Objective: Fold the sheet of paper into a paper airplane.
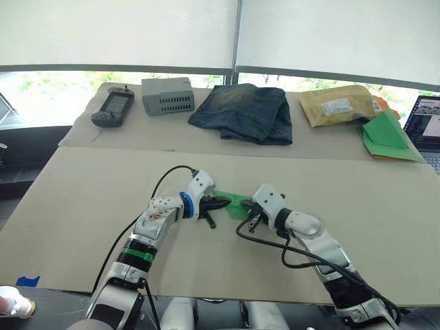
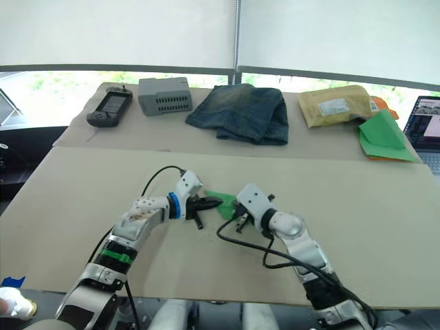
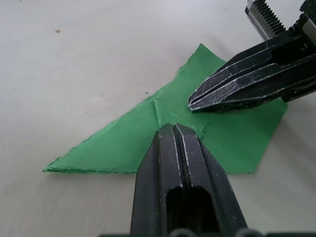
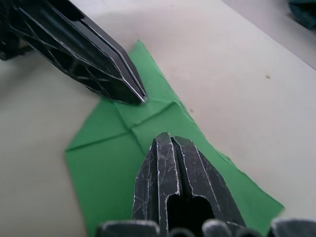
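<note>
Both pincers, left [image 3: 173, 129] and right [image 4: 168, 140], closed, pressing the half-folded paper [image 3: 224, 136] at table center; wings still unfolded.

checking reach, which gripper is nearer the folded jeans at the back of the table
Right. The right gripper sits almost straight in front of the jeans; the left gripper is off toward the robot's left.

Office or lab: cardboard-covered bench [image 1: 82, 199] beneath blinded windows [image 1: 117, 31], carrying an open laptop [image 1: 425, 127] and grey vented electronics box [image 1: 167, 95].
</note>
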You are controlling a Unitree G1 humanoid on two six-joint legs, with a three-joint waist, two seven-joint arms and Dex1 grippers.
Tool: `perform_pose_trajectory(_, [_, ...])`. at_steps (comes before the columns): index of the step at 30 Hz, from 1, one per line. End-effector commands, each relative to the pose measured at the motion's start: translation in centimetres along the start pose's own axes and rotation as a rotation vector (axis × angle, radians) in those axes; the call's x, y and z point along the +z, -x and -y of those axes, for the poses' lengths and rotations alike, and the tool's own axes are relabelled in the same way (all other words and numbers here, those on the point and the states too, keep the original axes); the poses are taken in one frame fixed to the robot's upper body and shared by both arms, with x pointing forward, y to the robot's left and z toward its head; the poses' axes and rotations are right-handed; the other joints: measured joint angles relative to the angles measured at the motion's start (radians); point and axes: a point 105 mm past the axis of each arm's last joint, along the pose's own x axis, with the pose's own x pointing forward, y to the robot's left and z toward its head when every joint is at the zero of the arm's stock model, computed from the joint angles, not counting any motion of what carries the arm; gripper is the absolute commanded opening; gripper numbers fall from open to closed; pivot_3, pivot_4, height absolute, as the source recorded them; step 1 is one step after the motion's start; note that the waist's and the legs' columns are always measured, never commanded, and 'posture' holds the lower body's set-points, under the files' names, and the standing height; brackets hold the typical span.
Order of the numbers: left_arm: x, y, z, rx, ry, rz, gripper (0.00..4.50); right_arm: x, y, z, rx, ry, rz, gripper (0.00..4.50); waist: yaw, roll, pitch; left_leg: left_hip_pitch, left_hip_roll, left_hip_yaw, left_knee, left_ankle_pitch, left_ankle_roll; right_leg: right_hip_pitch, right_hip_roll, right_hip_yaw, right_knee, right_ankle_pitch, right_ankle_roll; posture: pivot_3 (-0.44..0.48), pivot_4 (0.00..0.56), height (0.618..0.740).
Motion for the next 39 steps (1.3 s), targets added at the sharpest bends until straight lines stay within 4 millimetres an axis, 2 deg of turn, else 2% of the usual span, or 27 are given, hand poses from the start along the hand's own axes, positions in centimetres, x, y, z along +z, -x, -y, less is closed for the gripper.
perform_pose_trajectory(1, [-2.8,-0.3,0.4,-0.016,0.043,-0.100,0.00,-2.3,1.2,0.6,-0.052,-0.042,-0.092,0.03,0.003,0.000,0.000,0.000,0.000,0.000,0.000,0.000,0.000,0.000,0.000,0.000,0.000,0.000,0.000,0.000,0.150,0.740])
perform_pose_trajectory(6, [-2.6,-0.4,0.1,-0.012,0.042,-0.098,0.00,-3.1,3.0,1.8,-0.164,-0.100,-0.115,0.03,0.012,0.000,-0.001,0.000,0.000,0.000,0.000,0.000,0.000,0.000,0.000,0.000,-0.001,0.000,0.001,0.000,0.150,0.740])
perform_pose_trajectory(10, [-2.5,-0.3,0.1,-0.014,0.042,-0.097,0.00,-4.2,4.2,1.6,-0.184,-0.122,-0.153,0.03,0.014,0.000,-0.002,0.000,0.000,0.000,0.000,0.000,0.000,0.000,0.000,0.000,-0.001,-0.001,0.001,0.000,0.150,0.740])
perform_pose_trajectory(13, [-2.5,0.0,0.0,-0.018,0.042,-0.099,0.00,-4.4,4.8,1.6,-0.184,-0.118,-0.160,0.03,0.015,0.000,-0.002,0.000,0.000,0.000,0.000,0.000,0.000,0.000,0.000,0.000,-0.001,-0.001,0.001,0.000,0.150,0.740])
perform_pose_trajectory(16, [-2.6,0.1,-0.2,-0.013,0.038,-0.106,0.00,-3.6,4.9,2.3,-0.198,-0.104,-0.133,0.03,0.014,0.000,-0.002,0.000,0.000,0.000,0.000,0.000,0.000,0.000,0.000,0.000,-0.001,-0.001,0.001,0.000,0.150,0.740])
perform_pose_trajectory(21, [-2.4,0.1,-0.2,-0.013,0.037,-0.101,0.00,0.0,5.2,3.7,-0.174,0.006,-0.038,0.03,0.014,0.000,-0.002,-0.001,0.000,0.001,0.000,0.000,0.000,-0.001,0.000,0.000,-0.001,-0.001,0.000,0.000,0.150,0.740])
perform_pose_trajectory(25, [-2.3,0.1,-0.1,-0.011,0.038,-0.095,0.00,0.5,5.7,3.8,-0.113,0.004,-0.065,0.03,0.015,0.000,-0.002,-0.001,0.000,0.001,-0.001,0.000,0.000,-0.002,0.000,0.000,-0.001,-0.001,0.000,0.000,0.150,0.740])
perform_pose_trajectory(28, [-2.3,0.3,0.0,-0.007,0.041,-0.089,0.00,0.9,6.0,4.5,-0.102,-0.137,-0.061,0.86,0.013,0.000,-0.002,-0.001,0.000,0.000,-0.001,0.000,0.000,-0.002,0.000,0.000,-0.001,-0.001,0.000,0.000,0.150,0.740])
perform_pose_trajectory(30, [-1.9,0.7,-0.1,0.004,0.040,-0.072,0.00,0.9,6.2,4.6,-0.081,-0.209,-0.083,1.57,0.013,0.000,-0.002,-0.001,0.000,0.001,-0.001,0.000,0.000,-0.002,0.000,0.001,-0.001,-0.001,0.000,0.000,0.150,0.740])
perform_pose_trajectory(34, [1.9,2.8,0.2,-0.023,0.042,0.053,0.00,2.5,6.6,4.9,-0.053,-0.251,-0.064,2.90,0.006,0.001,0.001,-0.003,0.001,0.000,-0.002,0.000,0.000,-0.004,0.001,0.001,0.000,-0.001,0.000,0.000,0.150,0.740])
perform_pose_trajectory(38, [6.6,5.4,0.6,-0.028,0.025,0.181,0.00,3.4,7.2,5.0,-0.001,-0.303,-0.057,4.36,0.010,-0.001,0.006,-0.006,0.001,-0.001,-0.002,0.000,0.000,-0.006,0.001,0.000,-0.001,-0.001,0.000,0.000,0.150,0.740])
perform_pose_trajectory(39, [7.3,5.9,0.5,-0.018,0.013,0.187,0.26,3.5,7.2,5.3,-0.006,-0.318,-0.057,4.49,0.011,0.000,0.007,-0.006,0.001,-0.001,-0.002,0.000,0.000,-0.007,0.001,0.000,-0.001,-0.001,0.000,0.000,0.150,0.740])
